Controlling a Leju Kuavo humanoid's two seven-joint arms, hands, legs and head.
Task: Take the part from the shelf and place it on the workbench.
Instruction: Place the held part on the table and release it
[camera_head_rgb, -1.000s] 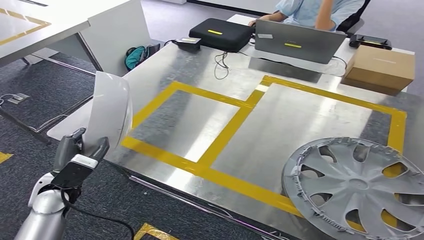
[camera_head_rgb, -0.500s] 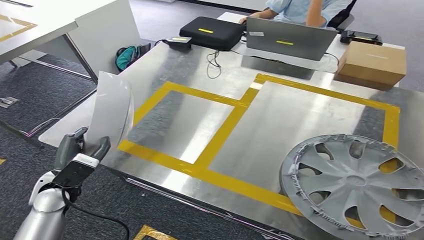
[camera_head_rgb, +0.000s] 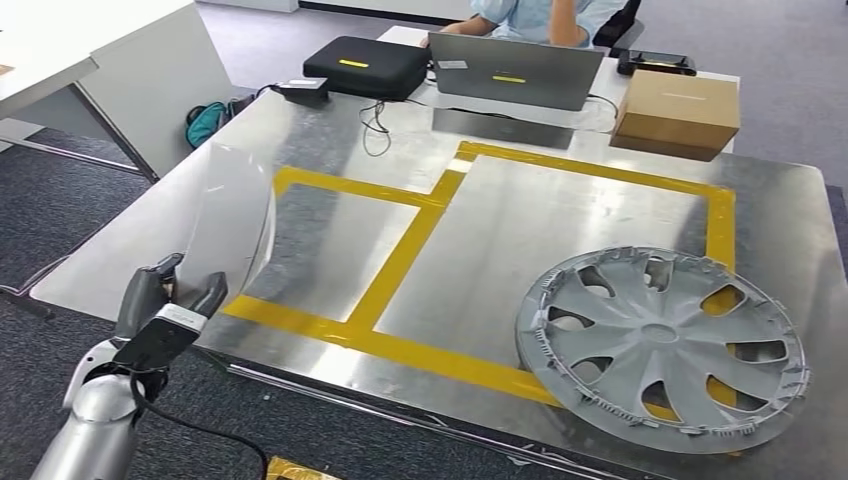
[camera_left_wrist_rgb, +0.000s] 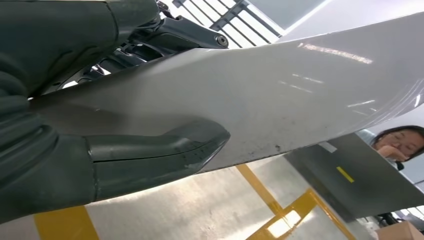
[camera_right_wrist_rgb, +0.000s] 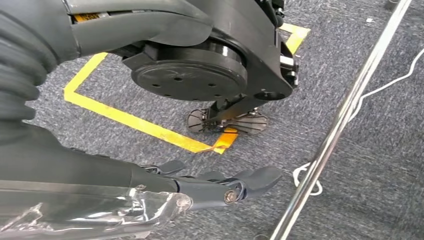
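Since the earlier frames your whole view has shifted, so the camera moved, not the things; the left robot hand (camera_head_rgb: 168, 305) still grips the white curved part (camera_head_rgb: 232, 215) by its lower end. The part stands upright, long axis near vertical, over the near-left edge of the tabletop (camera_head_rgb: 560, 215). No writing on it is readable. The right robot hand (camera_right_wrist_rgb: 220, 185) hangs over carpet, fingers extended, holding nothing.

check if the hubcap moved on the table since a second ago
No. The hubcap still overlaps the same corner of the yellow tape; the camera shifted.
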